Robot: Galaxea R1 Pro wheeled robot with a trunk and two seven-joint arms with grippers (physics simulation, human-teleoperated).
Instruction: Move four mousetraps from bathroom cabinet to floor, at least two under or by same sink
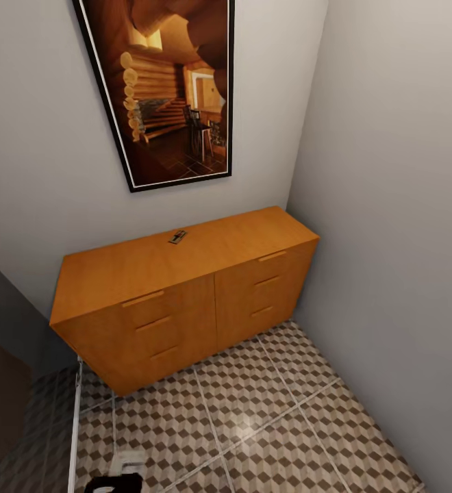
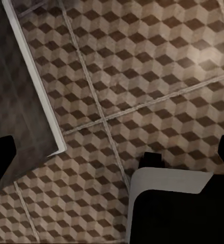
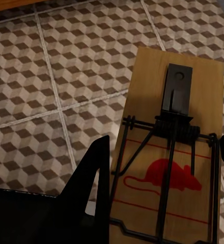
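A low, wide orange-brown wooden cabinet (image 1: 185, 294) with slim bar handles stands in the corner against pale grey walls, under a black-framed picture (image 1: 168, 89) of a log interior. On its flat top, near the back edge, lies a small dark mousetrap (image 1: 177, 237), too small to read in detail. The bathroom floor (image 1: 267, 418) is square tiles printed with a brown, beige and white cube pattern, with pale grout lines and a soft sheen. In the right wrist view, the right gripper (image 3: 163, 203) has a flat rectangular pale wooden mousetrap with black wire spring and red mouse print (image 3: 173, 152) between its dark fingers, above the tiles; one finger (image 3: 91, 178) lies along the board's edge, the other is cut off at the frame, so the grip looks closed on the board. The left gripper (image 2: 112, 152) hangs spread wide over the tiles, holding nothing, near a white strip edging a dark grey surface (image 2: 35, 76).
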